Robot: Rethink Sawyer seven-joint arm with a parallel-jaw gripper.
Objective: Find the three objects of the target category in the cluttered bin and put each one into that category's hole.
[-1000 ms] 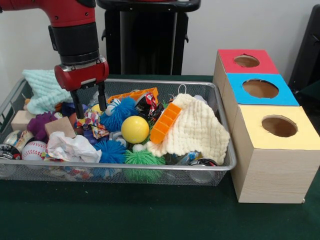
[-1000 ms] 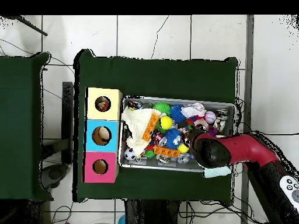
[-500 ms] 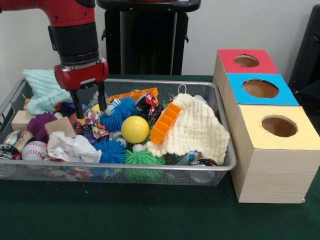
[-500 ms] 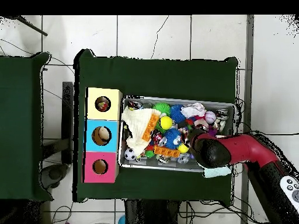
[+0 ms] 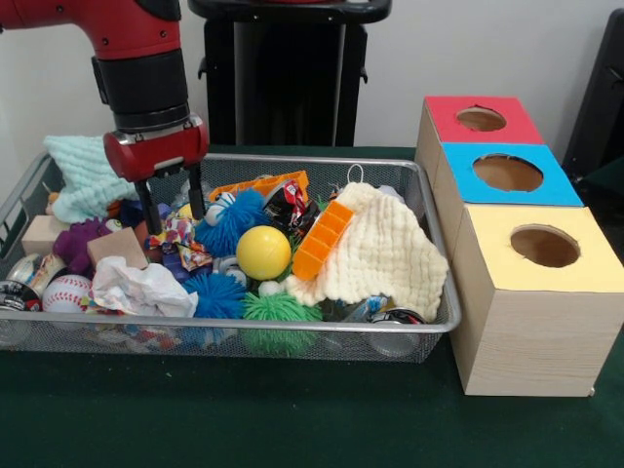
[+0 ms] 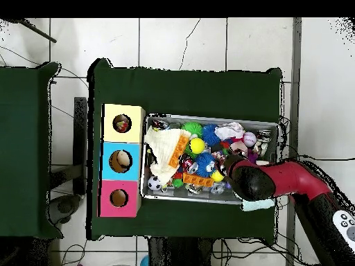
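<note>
My gripper (image 5: 174,214) hangs open over the left part of the wire bin (image 5: 429,292), its fingertips (image 5: 198,203) down among the clutter beside a patterned wrapper (image 5: 177,237) and a blue spiky ball (image 5: 232,220). Nothing is held between the fingers. A yellow ball (image 5: 263,253), a second blue spiky ball (image 5: 214,293), a green spiky ball (image 5: 278,312) and a baseball (image 5: 66,291) lie nearby. To the right stand three boxes with a red hole (image 5: 482,119), a blue hole (image 5: 507,173) and a yellow hole (image 5: 544,246). In the overhead view the arm (image 6: 260,180) hides the gripper.
A cream knitted cloth (image 5: 382,252) and an orange tray (image 5: 322,239) cover the bin's right half. A mint cloth (image 5: 86,172), wooden blocks (image 5: 117,247), a purple toy (image 5: 76,244) and crumpled paper (image 5: 142,288) fill the left. The boxes (image 6: 122,161) adjoin the bin.
The gripper has barely moved over the bin and stays open. The objects in the bin have not moved.
</note>
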